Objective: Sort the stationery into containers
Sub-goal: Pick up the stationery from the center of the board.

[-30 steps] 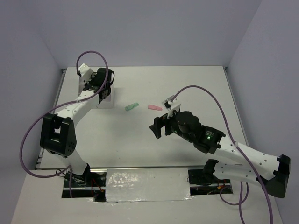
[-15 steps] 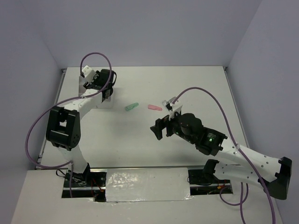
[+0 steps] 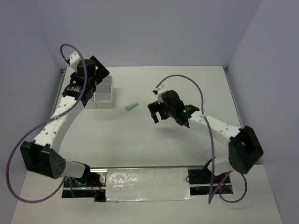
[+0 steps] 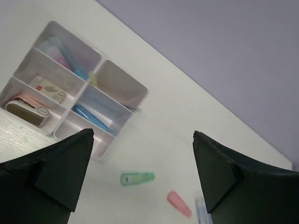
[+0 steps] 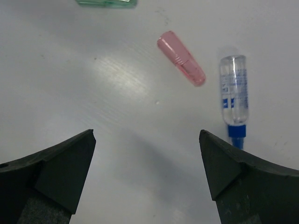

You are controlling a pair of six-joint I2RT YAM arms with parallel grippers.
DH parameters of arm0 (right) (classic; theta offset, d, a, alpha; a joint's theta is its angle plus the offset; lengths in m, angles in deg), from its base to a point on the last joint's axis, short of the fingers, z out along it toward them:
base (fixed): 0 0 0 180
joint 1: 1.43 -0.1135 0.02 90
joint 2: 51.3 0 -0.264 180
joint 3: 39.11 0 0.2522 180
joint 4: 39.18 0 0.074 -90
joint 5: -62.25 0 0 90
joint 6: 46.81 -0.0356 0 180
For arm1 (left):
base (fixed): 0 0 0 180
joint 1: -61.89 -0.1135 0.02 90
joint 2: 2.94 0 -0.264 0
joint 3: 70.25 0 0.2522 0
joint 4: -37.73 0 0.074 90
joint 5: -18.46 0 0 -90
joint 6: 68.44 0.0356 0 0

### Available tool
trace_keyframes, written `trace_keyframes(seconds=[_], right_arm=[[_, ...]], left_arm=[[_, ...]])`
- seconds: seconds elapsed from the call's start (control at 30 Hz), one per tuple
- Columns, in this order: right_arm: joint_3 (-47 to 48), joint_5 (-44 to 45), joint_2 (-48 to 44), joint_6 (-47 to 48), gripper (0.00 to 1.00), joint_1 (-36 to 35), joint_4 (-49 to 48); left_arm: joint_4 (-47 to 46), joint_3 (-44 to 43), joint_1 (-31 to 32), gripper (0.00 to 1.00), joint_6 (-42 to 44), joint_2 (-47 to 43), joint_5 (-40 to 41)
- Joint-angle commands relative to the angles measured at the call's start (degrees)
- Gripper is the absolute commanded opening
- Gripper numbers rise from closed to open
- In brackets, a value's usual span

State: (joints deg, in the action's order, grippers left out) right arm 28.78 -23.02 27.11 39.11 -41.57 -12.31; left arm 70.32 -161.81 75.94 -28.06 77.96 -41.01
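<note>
The containers [image 4: 122, 80], a whitish 2x3 box block, hold blue and pink sticks and some flat pieces; one far compartment looks bare. In the top view the containers [image 3: 107, 87] sit at the far left. My left gripper [image 4: 143, 135] hangs open and empty above and beside them, as the top view's left gripper [image 3: 96, 70] also shows. Loose stationery lies mid-table: a green stick [image 4: 137, 178] [image 3: 132, 106], a pink stick [image 5: 181, 58] and a clear blue-tipped pen [image 5: 233, 91]. My right gripper [image 5: 146, 133] [image 3: 154, 113] is open, just short of the pink stick and pen.
The right arm's purple cable [image 3: 180, 79] loops above the table. Lilac walls close in the table on the left, back and right. A foil-covered strip [image 3: 147, 184] lies between the arm bases at the near edge.
My left gripper has opened and risen away from the containers. The right arm has swung toward the far side, and now covers the pink stick in the top view.
</note>
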Motion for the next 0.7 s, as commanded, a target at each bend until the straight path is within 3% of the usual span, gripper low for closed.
trace_keyframes(seconds=[0.0,0.13,0.23,0.4,0.5,0.53,0.67], right_arm=[[7.38,-4.46,7.68,10.89,0.98,3.48,-0.63],[15.99,-9.03,18.24,18.37,0.97,6.39,6.20],[25.90,-6.76,26.42,22.44,0.94,7.09,10.61],[33.40,-8.51,36.01,24.55,0.84,8.94,14.05],[36.66,-10.27,39.88,25.43,0.69,8.76,16.25],[37.71,-9.83,40.76,25.26,0.59,8.85,16.69],[37.02,-9.22,42.26,25.17,0.56,8.50,17.66]], left_arm=[[9.01,-2.53,-0.16,0.99,9.79,-4.52,-17.14],[12.55,3.76,0.90,0.99,15.25,-12.50,-29.36],[11.50,10.20,1.60,0.99,20.78,-21.37,-34.72],[15.37,15.12,1.51,0.99,26.16,-26.66,-34.04],[14.92,18.56,1.51,0.99,27.04,-29.48,-32.64],[15.79,18.91,1.60,0.99,27.39,-29.84,-32.37],[15.19,21.02,1.51,0.99,28.44,-30.36,-32.37]])
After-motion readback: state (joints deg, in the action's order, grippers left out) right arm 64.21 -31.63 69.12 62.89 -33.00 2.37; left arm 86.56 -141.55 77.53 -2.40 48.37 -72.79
